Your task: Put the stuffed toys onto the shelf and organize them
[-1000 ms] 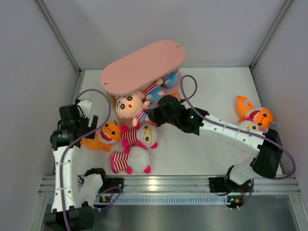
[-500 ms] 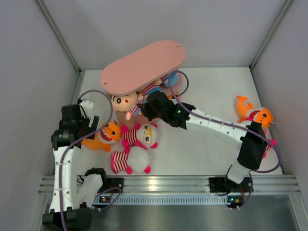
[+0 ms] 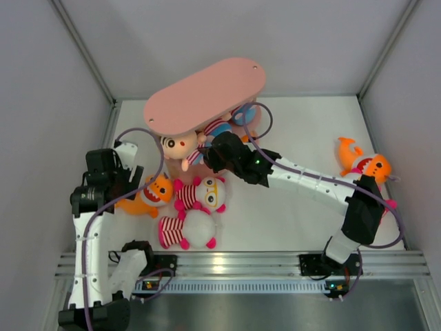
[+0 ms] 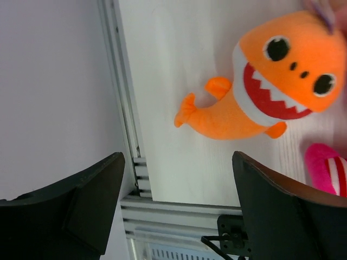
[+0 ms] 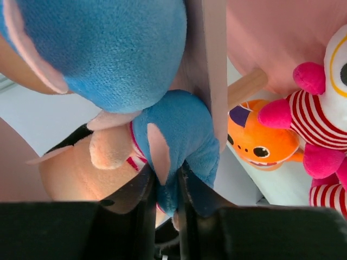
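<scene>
Plush boy doll (image 3: pixel 178 146), likely light and squashy, lies half under the top board of the pink shelf (image 3: pixel 204 95), with the right gripper (image 5: pixel 165 187) pinching its blue shorts, probably a sound hold, while the left gripper (image 4: pixel 179 189) gapes wide above an orange shark toy (image 4: pixel 271 92).

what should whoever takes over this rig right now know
Left gripper: fingers open, hovering by an orange fish toy.
Right gripper: shut on the boy doll by its blue cloth, at the shelf front.
Done: a second fish and a striped doll sit in the shelf.
To do: seat the boy doll, then two loose striped dolls and the toys at far right.
</scene>
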Action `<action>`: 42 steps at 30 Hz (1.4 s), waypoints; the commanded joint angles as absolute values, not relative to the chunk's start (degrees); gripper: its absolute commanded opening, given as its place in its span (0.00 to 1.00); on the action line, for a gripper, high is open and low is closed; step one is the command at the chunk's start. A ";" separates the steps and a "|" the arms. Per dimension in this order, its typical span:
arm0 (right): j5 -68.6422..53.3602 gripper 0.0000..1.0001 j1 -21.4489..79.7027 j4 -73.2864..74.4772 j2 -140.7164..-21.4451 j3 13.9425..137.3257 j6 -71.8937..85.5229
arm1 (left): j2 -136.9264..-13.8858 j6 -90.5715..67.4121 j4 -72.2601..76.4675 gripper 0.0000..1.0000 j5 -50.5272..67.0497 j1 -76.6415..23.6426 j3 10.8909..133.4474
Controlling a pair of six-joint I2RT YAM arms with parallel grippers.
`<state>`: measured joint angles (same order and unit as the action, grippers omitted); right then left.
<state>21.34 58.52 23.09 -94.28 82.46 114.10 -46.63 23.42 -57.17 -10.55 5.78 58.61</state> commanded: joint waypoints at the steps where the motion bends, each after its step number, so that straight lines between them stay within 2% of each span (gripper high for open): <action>1: 23.82 0.14 59.33 18.37 -91.58 81.91 128.05 | -45.53 27.15 -60.89 0.84 3.96 5.36 67.29; 2: 23.56 0.12 59.24 17.76 -91.50 81.74 128.84 | -45.53 27.85 -61.60 0.73 7.52 5.19 69.33; 3: 23.12 0.12 59.24 16.80 -91.41 81.04 129.11 | -45.61 28.30 -62.05 0.56 11.91 5.01 72.65; 5: 23.03 0.11 59.33 15.39 -91.76 80.86 129.11 | -45.62 28.73 -62.14 0.46 24.73 4.57 75.05; 7: 23.03 0.11 59.24 15.56 -91.84 81.30 128.76 | -46.40 29.70 -62.05 0.48 37.45 4.57 75.76; 9: 23.12 0.11 59.24 15.12 -91.76 81.12 128.58 | -47.98 31.28 -61.88 0.55 43.48 4.48 74.37; 11: 23.12 0.11 59.24 14.85 -91.58 80.86 128.67 | -50.70 30.51 -59.69 0.57 46.83 4.48 72.78; 17: 23.73 0.09 59.24 12.49 -91.32 79.19 129.20 | -50.72 22.69 -41.77 0.54 41.67 4.48 66.54; 18: 23.73 0.08 59.15 12.13 -91.32 78.67 129.20 | -49.76 20.85 -35.31 0.52 38.96 4.48 64.53; 22: 23.64 0.08 59.24 11.25 -91.67 78.57 129.20 | -50.36 14.87 -29.28 0.52 37.09 3.87 61.79; 24: 23.64 0.08 59.24 11.25 -91.76 78.75 129.29 | -51.23 13.45 -27.87 0.52 37.61 3.34 61.35; 28: 23.91 0.18 59.33 11.87 -91.50 79.19 128.24 | -52.99 12.22 -26.37 0.54 36.84 2.29 61.35; 34: 24.79 0.29 60.47 12.22 -90.26 78.49 126.74 | -54.49 10.64 -23.91 0.54 31.39 1.23 60.82; 38: 23.91 0.31 61.26 11.26 -89.74 77.87 125.60 | -56.16 9.67 -22.50 0.54 22.00 0.35 61.61; 42: 24.52 0.31 62.05 10.02 -88.51 75.68 124.81 | -56.25 8.00 -22.06 0.56 18.99 -1.49 62.49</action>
<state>23.44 59.94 14.17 -92.16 76.42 114.26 -55.81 9.85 -27.86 24.27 -0.62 61.39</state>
